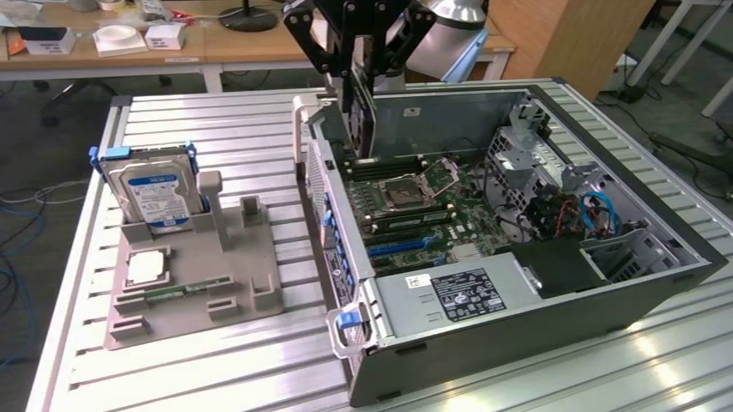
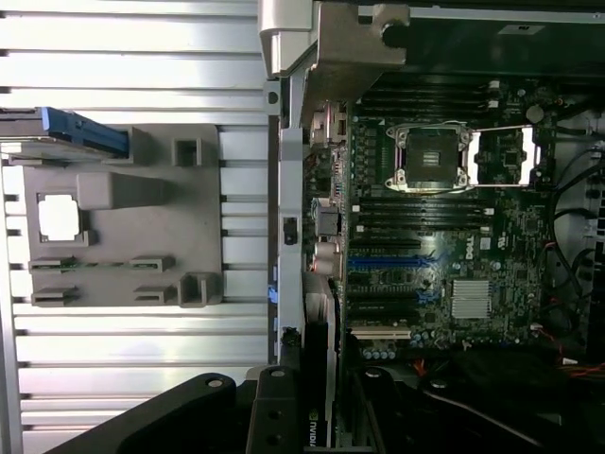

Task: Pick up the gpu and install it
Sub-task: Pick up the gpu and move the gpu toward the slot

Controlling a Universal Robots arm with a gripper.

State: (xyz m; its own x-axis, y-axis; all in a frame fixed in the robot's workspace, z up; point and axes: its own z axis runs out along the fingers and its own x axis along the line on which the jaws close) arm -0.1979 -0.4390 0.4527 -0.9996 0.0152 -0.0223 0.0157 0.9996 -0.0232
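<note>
Holding gpu (image 1: 366, 120) upright above the open case (image 1: 550, 335) | gripper (image 1: 366, 70) apparently clamped on its top edge | do well: keep card vertical, square to blue slots (image 1: 401, 243) | room: case rear wall (image 1: 311, 163) just beside, drive cage (image 1: 533, 163) well apart.

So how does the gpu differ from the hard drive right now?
The gpu hangs in the gripper over the open case; the hard drive sits in the grey holder. The gpu looks dark; the hard drive is silver with a blue label. Both stand on edge.
</note>
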